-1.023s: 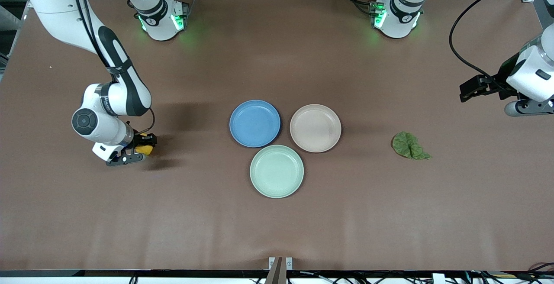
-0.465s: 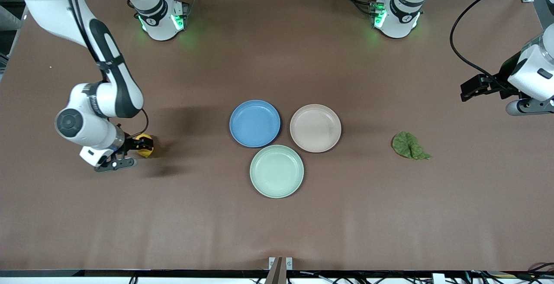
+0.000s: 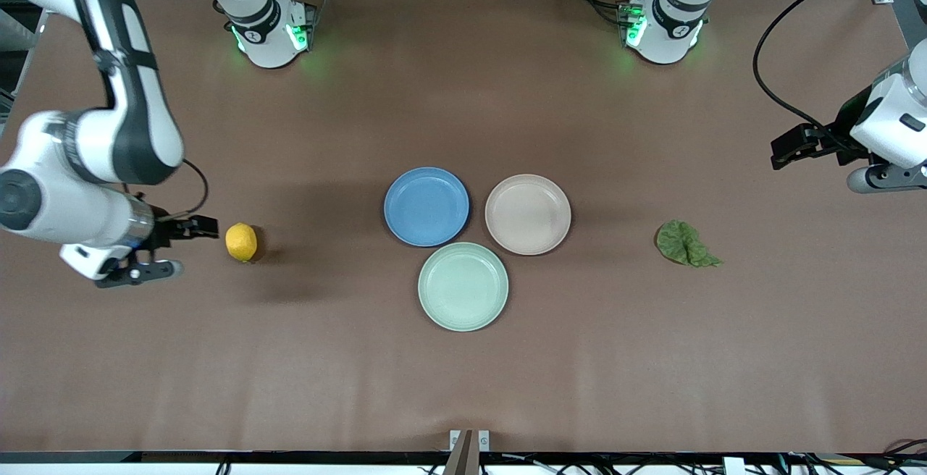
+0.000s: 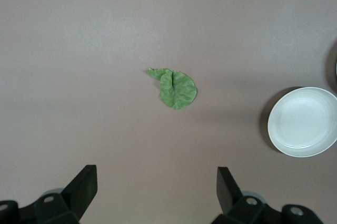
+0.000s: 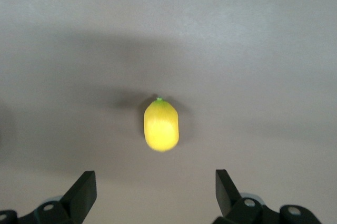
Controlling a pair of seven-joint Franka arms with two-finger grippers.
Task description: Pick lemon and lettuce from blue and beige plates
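Yellow oval lemon lying on brown table toward right arm's end, well apart from round blue plate. Right gripper over table beside it, jaws wide apart, empty. Crumpled green lettuce leaf on table beside round beige plate. Left gripper raised, jaws apart, empty.

Pale green plate on brown table, near the middle, nearer the front camera than the other two plates, just beside both, its dish bare.
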